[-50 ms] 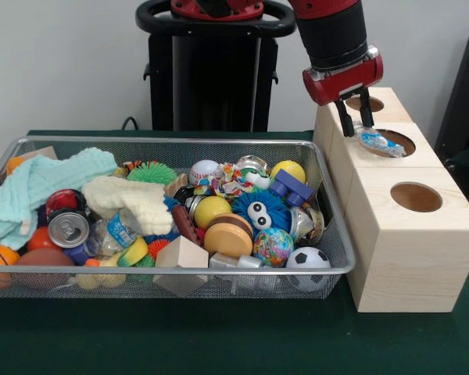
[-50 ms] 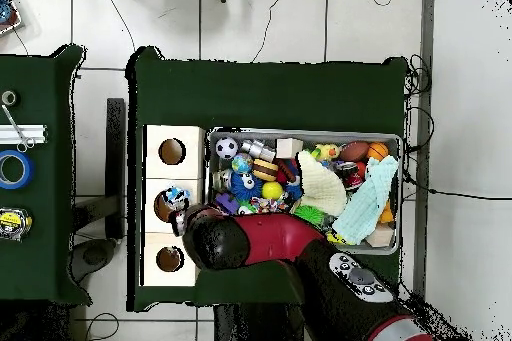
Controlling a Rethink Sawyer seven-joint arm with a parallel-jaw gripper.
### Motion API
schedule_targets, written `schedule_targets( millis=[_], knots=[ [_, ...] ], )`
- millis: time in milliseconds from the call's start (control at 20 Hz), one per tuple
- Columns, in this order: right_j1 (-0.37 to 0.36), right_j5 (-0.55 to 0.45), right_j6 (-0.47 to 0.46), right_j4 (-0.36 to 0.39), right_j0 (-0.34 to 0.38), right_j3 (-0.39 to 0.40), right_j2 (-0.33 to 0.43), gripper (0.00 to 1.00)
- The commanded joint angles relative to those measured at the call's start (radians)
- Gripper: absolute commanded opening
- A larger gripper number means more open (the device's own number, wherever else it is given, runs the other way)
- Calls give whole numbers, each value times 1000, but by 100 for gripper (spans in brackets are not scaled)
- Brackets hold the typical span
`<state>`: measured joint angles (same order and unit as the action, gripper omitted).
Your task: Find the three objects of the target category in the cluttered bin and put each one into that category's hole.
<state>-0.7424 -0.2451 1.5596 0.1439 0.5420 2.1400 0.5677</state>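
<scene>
A crushed clear plastic bottle with a blue label [image 1: 380, 142] lies tilted in the middle hole [image 1: 396, 143] of the wooden three-hole box [image 1: 406, 250]. My gripper [image 1: 358, 129] hangs just above one end of it, open, with nothing between its fingers; one fingertip is at the bottle's edge. From overhead the bottle [image 2: 178, 197] shows at the middle hole and the arm [image 2: 250, 240] covers the gripper. The wire bin [image 1: 328, 269] holds another crumpled bottle [image 1: 119, 228] and a soda can [image 1: 68, 228] among the clutter.
The bin is packed with balls, wooden blocks [image 1: 181, 254], a googly-eyed blue fuzzy toy [image 1: 258, 211], a soccer ball [image 1: 307, 259] and cloths [image 1: 39, 183]. The near hole [image 1: 416, 197] and far hole [image 1: 365, 102] stand open. A side table [image 2: 30, 177] holds tape and tools.
</scene>
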Motion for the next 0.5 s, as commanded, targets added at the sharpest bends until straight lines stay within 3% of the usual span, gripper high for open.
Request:
schedule_targets(
  millis=[50, 500],
  knots=[
    [135, 116, 162, 38, -42, -39, -97, 0],
    [92, 104, 196, -5, -93, -23, -107, 0]
  ],
)
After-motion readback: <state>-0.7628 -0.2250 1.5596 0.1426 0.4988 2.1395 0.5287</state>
